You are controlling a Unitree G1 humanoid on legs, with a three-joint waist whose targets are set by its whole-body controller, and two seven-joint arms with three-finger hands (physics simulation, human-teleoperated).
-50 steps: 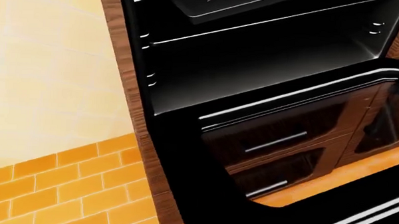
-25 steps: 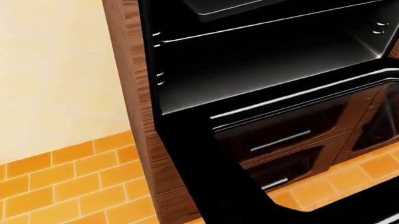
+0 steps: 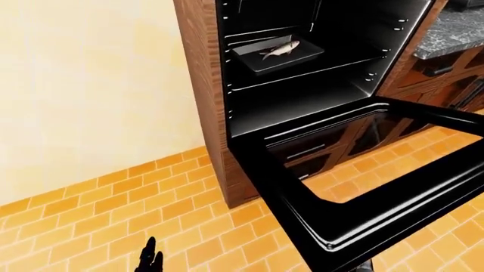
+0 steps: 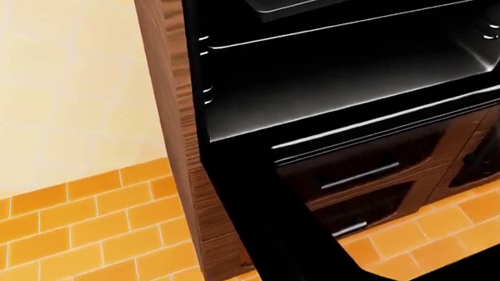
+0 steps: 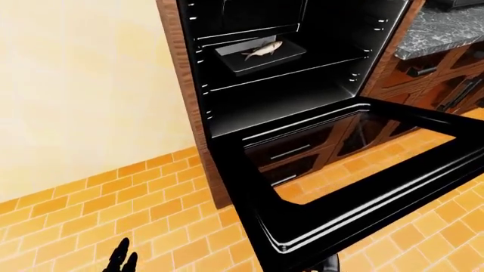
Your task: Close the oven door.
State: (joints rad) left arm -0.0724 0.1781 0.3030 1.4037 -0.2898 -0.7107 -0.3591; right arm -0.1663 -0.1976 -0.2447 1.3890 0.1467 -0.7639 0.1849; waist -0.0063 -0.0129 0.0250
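Note:
The oven (image 3: 302,85) is a black wall unit in a wooden cabinet, its cavity open. Its door (image 3: 378,218) hangs folded down nearly flat, with the glass pane showing the floor below. In the head view the door's black frame (image 4: 256,203) fills the lower right. A dark tray (image 3: 257,61) holding a fish (image 3: 280,50) rests on a rack inside. My left hand (image 3: 147,260) shows only as black fingertips at the bottom edge, well left of the door, fingers spread with nothing in them. A dark bit (image 5: 331,263) under the door's near rim may be my right hand.
The wooden cabinet side (image 3: 200,85) borders a cream wall (image 3: 91,85). Orange brick floor tiles (image 3: 113,215) spread below. A grey stone counter (image 3: 454,31) with dark drawers sits at the right. Drawer handles (image 3: 306,152) show through the door glass.
The whole head picture has shifted a little: the oven and cabinet now sit further right and the tray higher, so the camera moved. The door keeps its angle.

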